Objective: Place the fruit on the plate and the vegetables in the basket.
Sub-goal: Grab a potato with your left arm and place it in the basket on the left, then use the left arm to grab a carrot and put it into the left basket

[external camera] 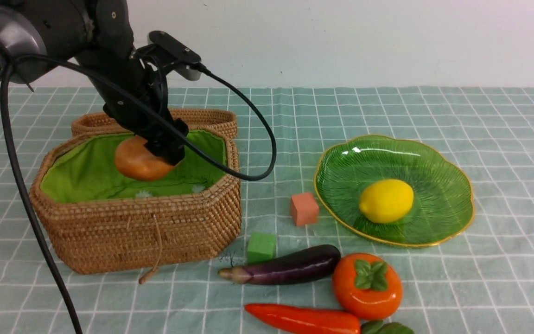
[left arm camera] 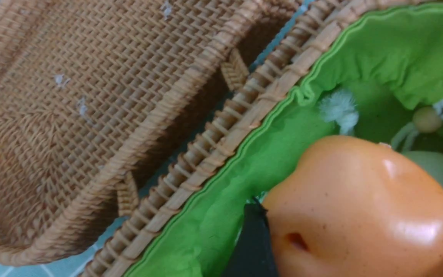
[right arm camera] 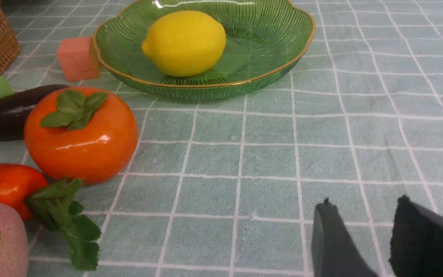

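With our left gripper [external camera: 165,153] open at the orange-tan round toy [external camera: 138,163], which is over the green lining [external camera: 86,178] of the basket [external camera: 132,227], we should leave it well inside the rim, while our right gripper [right arm camera: 363,215] rests with jaws apart and empty.

black left tool [external camera: 156,153], looping black cable [external camera: 267,134]

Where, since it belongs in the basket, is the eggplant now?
In the front view the eggplant lies right of the basket, stem end by the green cube, other end by the persimmon, carrot nearer the robot.
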